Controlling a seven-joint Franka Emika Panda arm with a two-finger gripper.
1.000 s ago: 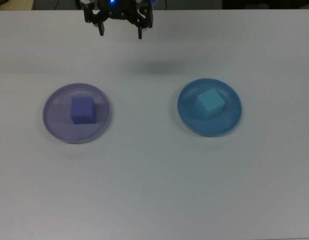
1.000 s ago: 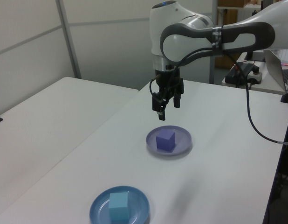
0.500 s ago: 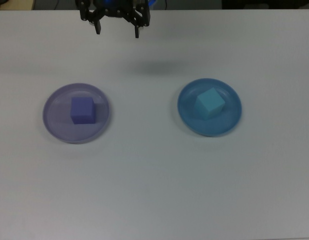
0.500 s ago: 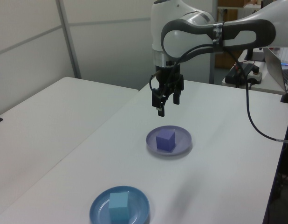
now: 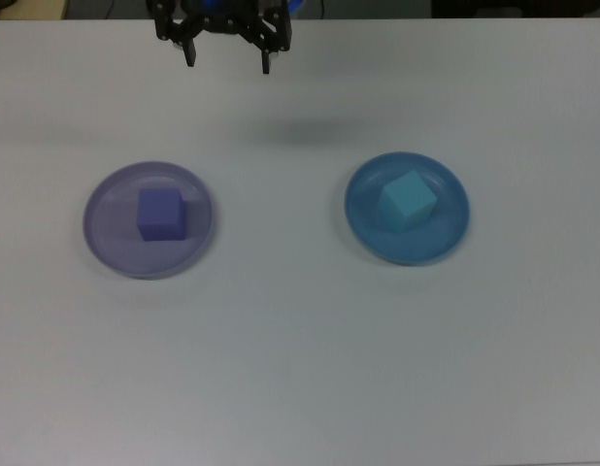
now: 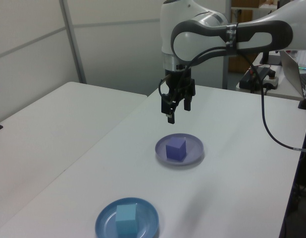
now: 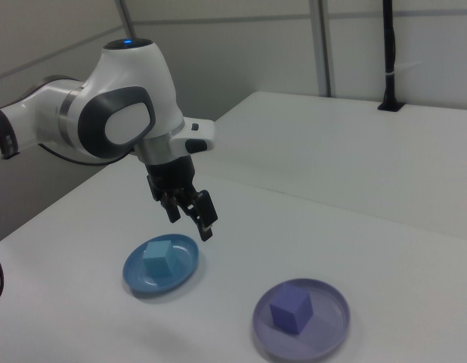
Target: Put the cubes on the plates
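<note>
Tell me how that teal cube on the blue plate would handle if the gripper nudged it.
The teal cube has flat faces, so it would probably slide, not roll. It looks matte, so likely not slippery. The blue plate has a raised rim that would probably stop it.

White table (image 6: 232, 163) spreads below the end effector (image 6: 176, 110); second white table (image 6: 39, 134) beside it. Pale panelled wall (image 6: 113, 44) behind. Desk clutter and cables (image 6: 262, 74) beyond, the left view's right.
</note>
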